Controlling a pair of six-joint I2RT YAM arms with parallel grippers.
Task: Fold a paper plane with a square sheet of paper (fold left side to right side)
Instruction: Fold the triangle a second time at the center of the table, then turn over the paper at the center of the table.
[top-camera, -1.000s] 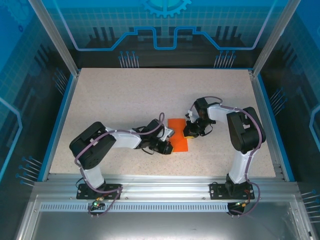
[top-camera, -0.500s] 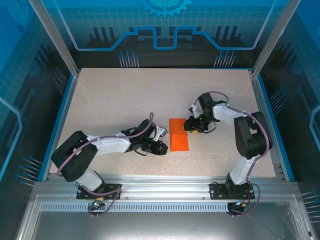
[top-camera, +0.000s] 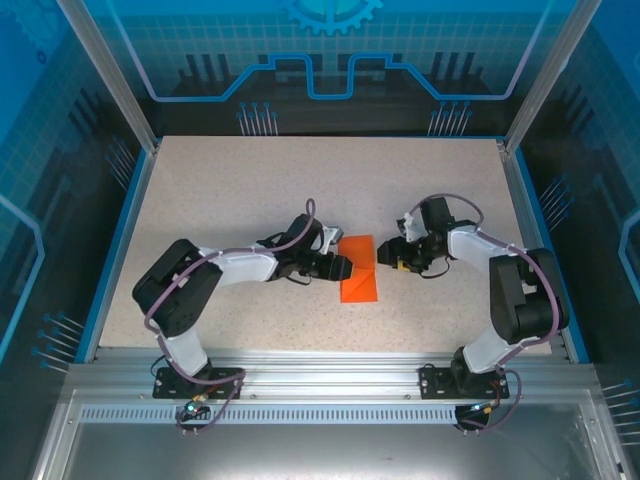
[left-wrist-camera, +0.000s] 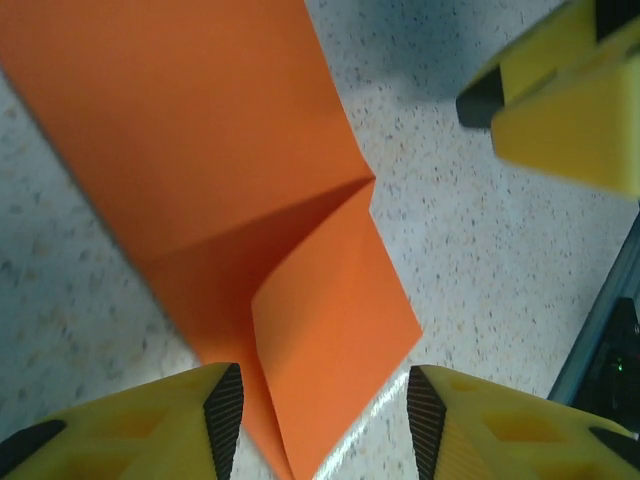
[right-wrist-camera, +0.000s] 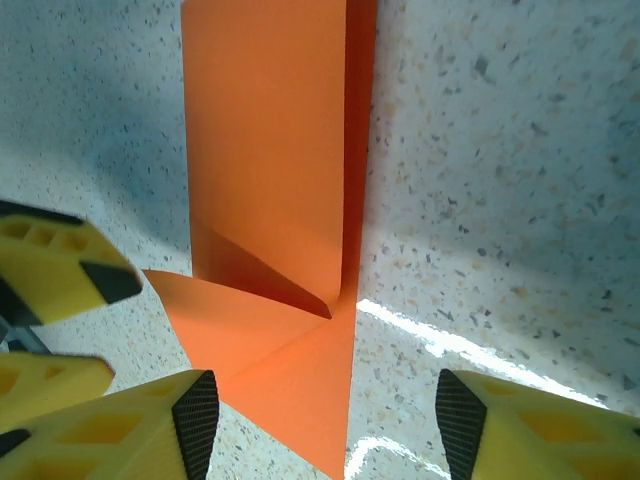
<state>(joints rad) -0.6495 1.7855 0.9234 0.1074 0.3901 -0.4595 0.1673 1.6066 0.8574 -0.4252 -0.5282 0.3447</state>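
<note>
The left hand (top-camera: 342, 267) is spread and pinches nothing, with its tips at the left edge of the sheet of paper (top-camera: 360, 282). In its wrist view the yellow fingers (left-wrist-camera: 150, 425) straddle a pointed end of the sheet, and neither pad closes on it. The right hand (top-camera: 387, 257) is spread and empty too, just beside the sheet's right edge, facing the left hand across it.

The sheet lies on the worktop (top-camera: 250, 190) between the two hands. It shows not as a square but as a narrow doubled strip. One corner is turned over into a triangular flap, whose slanted crease runs to the long edge. The flap looks slightly lifted rather than pressed flat.

My judgement is that the side-to-side fold is made and the nose folds are in hand, with one corner done. The next move probably calls for a firmer press along that slanted crease, then the matching corner. For that, one hand would pin the strip so it cannot slide while the other takes a shallow pinch on a single layer.
</note>
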